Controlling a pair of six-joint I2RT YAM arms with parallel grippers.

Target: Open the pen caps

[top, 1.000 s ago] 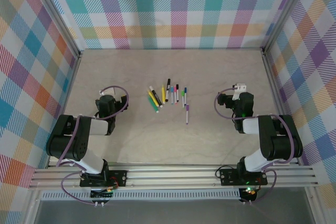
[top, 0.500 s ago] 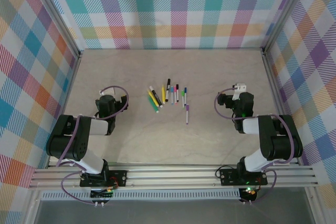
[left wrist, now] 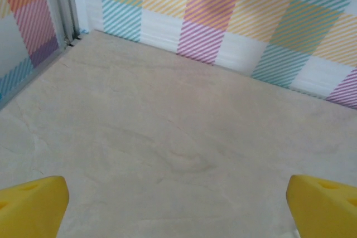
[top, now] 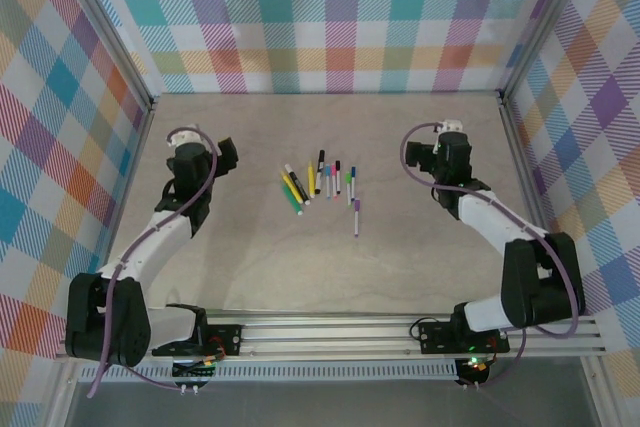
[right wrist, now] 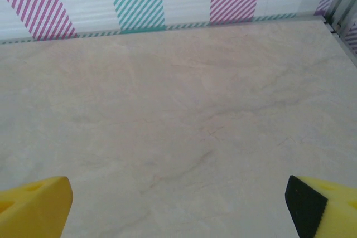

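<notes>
Stretched forward from folded poses: left gripper (left wrist: 178, 209) and right gripper (right wrist: 178, 209), spread wide, empty. Wrist views: bare table (right wrist: 184, 110), checked wall (left wrist: 234, 20). From above: pens (top: 322, 185), caps (top: 357, 205) included, clustered mid-table between them.

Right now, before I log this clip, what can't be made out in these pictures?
Pen caps, top view: too small to tell seated from loose.
Left claw, left wrist view: fingers cut off by the bottom edge.
Right claw, right wrist view: likewise cut off.
</notes>
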